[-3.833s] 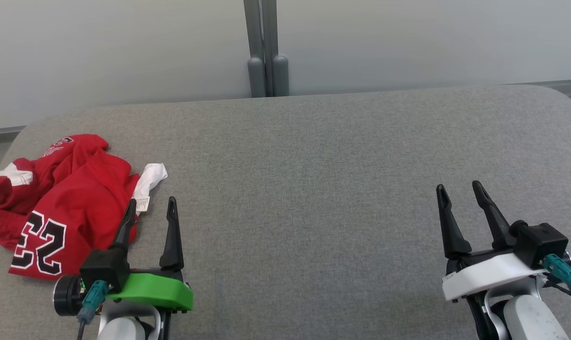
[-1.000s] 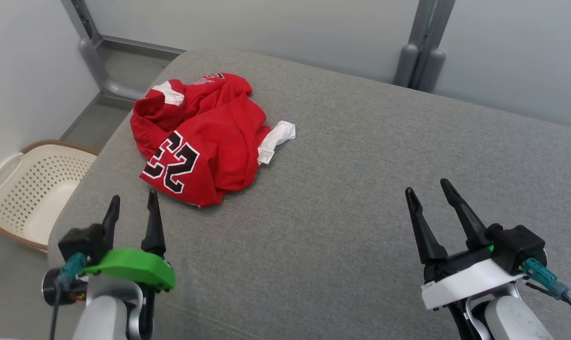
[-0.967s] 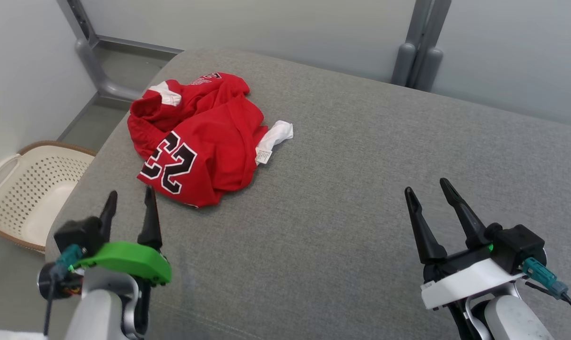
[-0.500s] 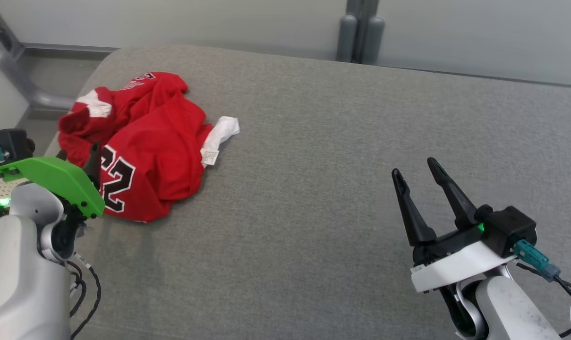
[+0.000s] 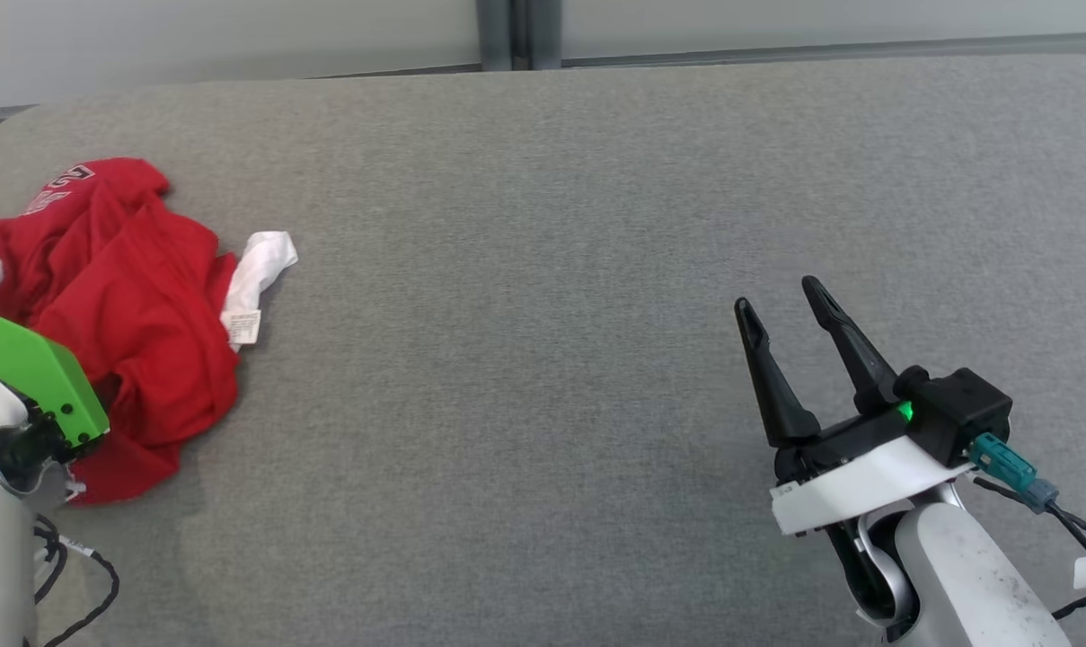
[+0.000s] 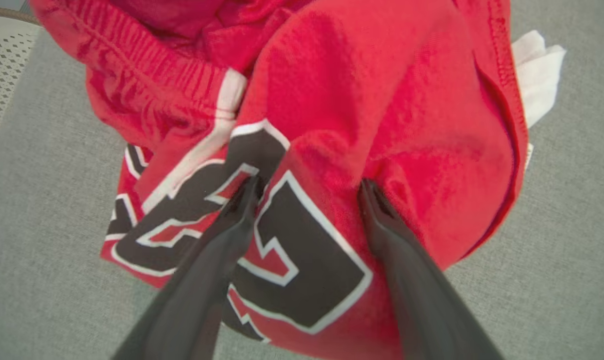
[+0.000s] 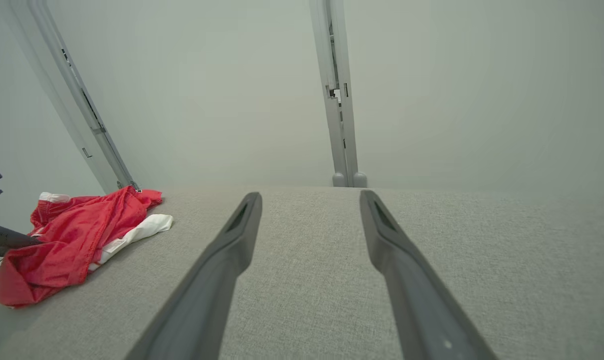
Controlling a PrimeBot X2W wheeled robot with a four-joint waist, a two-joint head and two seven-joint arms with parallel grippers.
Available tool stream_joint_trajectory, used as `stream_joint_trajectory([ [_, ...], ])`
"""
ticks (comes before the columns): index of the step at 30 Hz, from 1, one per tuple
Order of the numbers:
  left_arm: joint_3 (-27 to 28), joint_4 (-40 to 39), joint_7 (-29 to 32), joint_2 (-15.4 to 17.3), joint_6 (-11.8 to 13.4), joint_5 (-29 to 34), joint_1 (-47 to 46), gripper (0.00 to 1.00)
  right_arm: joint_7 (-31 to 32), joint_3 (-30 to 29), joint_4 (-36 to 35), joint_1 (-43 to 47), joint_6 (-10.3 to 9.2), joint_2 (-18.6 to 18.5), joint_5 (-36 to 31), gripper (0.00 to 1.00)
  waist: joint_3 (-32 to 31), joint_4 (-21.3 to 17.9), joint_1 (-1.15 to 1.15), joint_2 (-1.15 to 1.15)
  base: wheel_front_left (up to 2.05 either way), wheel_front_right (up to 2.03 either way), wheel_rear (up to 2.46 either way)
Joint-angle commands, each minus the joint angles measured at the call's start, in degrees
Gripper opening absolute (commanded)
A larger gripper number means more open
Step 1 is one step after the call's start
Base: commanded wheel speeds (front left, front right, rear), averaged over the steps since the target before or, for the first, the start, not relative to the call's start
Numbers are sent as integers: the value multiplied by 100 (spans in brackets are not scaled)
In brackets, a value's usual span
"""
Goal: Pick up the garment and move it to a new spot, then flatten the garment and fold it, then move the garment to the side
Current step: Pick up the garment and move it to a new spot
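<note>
The garment (image 5: 129, 296) is a crumpled red jersey with black-and-white numerals and a white patch, lying at the far left of the grey padded table (image 5: 543, 225). The green mount of my left arm (image 5: 35, 377) hangs over its near part. In the left wrist view my left gripper (image 6: 309, 184) stands open, fingertips down on the garment (image 6: 381, 110), a raised ridge of fabric with the numerals between them. My right gripper (image 5: 776, 295) is open and empty over bare table at the lower right, far from the garment (image 7: 77, 235).
The table's rounded left edge runs close to the garment. A pale perforated basket (image 6: 2, 55) sits below that edge. A grey post (image 5: 507, 31) and pale wall panels stand behind the table. Bare grey surface stretches between both arms.
The head camera has swung, shifting the whole picture. My left gripper has come from the table's near edge onto the garment, fingers now pointing down into it. The right gripper has shifted and turned a little.
</note>
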Motion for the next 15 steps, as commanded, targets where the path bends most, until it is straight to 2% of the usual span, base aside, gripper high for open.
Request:
stream_joint_trajectory([
  [1,-37,38,-34,86,17,68,-87,98,-16,-28,14,-23,-4,0,45,100,107,-314,0,0,0,0,0],
  [2,-53,88,-55,105,1,85,-101,12,-16,-32,17,-3,-4,8,47,100,88,-331,0,0,0,0,0],
  [3,-61,119,-68,108,-22,71,-110,0,-16,-35,25,19,-3,18,47,100,62,-339,0,0,0,0,0],
  [9,-240,129,-277,153,-139,118,-169,0,-16,-111,63,173,-4,76,23,100,-192,-266,0,0,0,0,0],
  [15,-557,-324,-547,134,-241,173,-263,0,-16,-186,63,325,-4,90,39,100,-565,-156,0,0,0,0,0],
])
